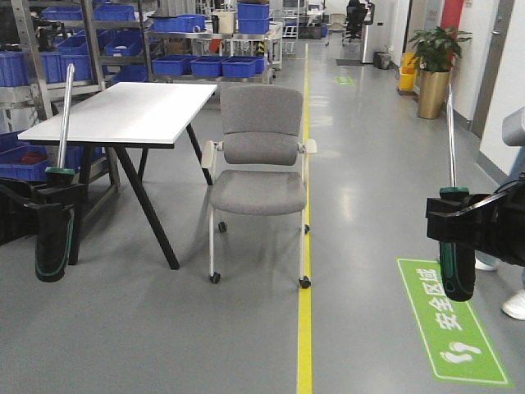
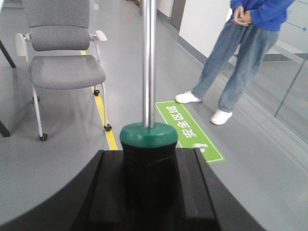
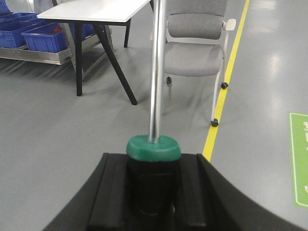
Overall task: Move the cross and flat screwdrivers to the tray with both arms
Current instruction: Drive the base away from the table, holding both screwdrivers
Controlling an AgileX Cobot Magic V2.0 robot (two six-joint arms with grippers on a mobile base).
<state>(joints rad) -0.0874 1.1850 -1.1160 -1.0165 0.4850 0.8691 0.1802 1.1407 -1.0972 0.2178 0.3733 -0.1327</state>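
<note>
My left gripper [image 1: 51, 195] is shut on a screwdriver [image 1: 54, 230] by its black handle, with the steel shaft pointing up, at the left edge of the front view. In the left wrist view the green collar [image 2: 148, 134] sits between the black fingers [image 2: 106, 192]. My right gripper [image 1: 456, 215] is shut on the other screwdriver [image 1: 457, 261], held upright at the right edge. Its green collar [image 3: 153, 147] shows between the fingers [image 3: 110, 202] in the right wrist view. The grey metal tray is out of view.
A white table [image 1: 131, 111] stands ahead on the left. A grey wheeled chair [image 1: 260, 168] stands in the middle by a yellow floor line [image 1: 305, 312]. Racks of blue crates [image 1: 205, 66] are behind. A person in jeans [image 2: 236, 57] stands at the right near a green floor sign [image 1: 453, 324].
</note>
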